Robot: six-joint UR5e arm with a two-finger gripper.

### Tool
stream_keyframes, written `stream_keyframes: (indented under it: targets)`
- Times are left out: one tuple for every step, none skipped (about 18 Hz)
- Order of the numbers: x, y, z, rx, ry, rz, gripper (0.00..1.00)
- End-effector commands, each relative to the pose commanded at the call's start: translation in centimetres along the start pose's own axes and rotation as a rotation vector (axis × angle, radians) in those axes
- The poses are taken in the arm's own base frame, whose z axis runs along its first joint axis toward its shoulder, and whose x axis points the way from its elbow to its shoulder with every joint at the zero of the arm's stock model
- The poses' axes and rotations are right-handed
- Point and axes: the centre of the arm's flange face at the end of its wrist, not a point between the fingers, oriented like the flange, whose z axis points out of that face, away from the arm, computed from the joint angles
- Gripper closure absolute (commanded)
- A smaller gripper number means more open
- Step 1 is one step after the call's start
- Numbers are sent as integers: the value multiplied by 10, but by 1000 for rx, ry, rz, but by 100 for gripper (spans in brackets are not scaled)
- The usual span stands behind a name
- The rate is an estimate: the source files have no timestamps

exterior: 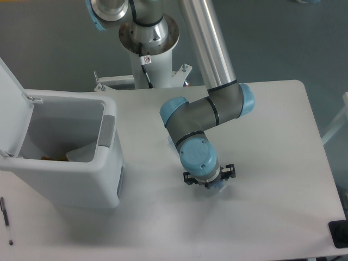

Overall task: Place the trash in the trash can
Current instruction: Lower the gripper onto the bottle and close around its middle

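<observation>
The trash can [65, 182] stands at the left of the table with its lid [10, 92] swung up and open. Of the clear bottle, only a bit of the far end and a small pale blue near end [218, 187] show, poking out from under the wrist near the table's middle. My gripper [209, 181] points down at a slight tilt over that end. The blue wrist cap hides its fingers, so neither their spacing nor any contact with the bottle can be made out. A pale flat sheet [81, 153] and some brown bits lie inside the can.
A thin black pen [5, 217] lies at the table's front left corner. A black object [339, 234] sits at the front right edge. The robot's white base column [148, 60] stands behind the table.
</observation>
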Motion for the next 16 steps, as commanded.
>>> stream_keyframes:
  targets:
    - [0, 0, -1, 1, 0, 0, 34]
    - [0, 0, -1, 1, 0, 0, 34]
    - [0, 0, -1, 1, 0, 0, 37]
    - [0, 0, -1, 1, 0, 0, 38]
    - [0, 0, -1, 3, 1, -1, 38]
    - [-1, 0, -1, 3, 1, -2, 38]
    - [0, 0, -1, 3, -1, -1, 38]
    - [0, 0, 0, 1, -2, 0, 38]
    - [0, 1, 0, 0, -5, 0, 38]
    - [-1, 0, -1, 1, -5, -1, 38]
    - [-1, 0, -1, 1, -5, -1, 39]
    - [0, 1, 0, 0, -5, 0, 42]
    - [-2, 1, -1, 1, -4, -2, 45]
    - [-1, 1, -3, 6, -2, 0, 47]
    - [-1, 1, -4, 8, 1, -1, 50]
    - [-1, 2, -3, 7, 3, -2, 52]
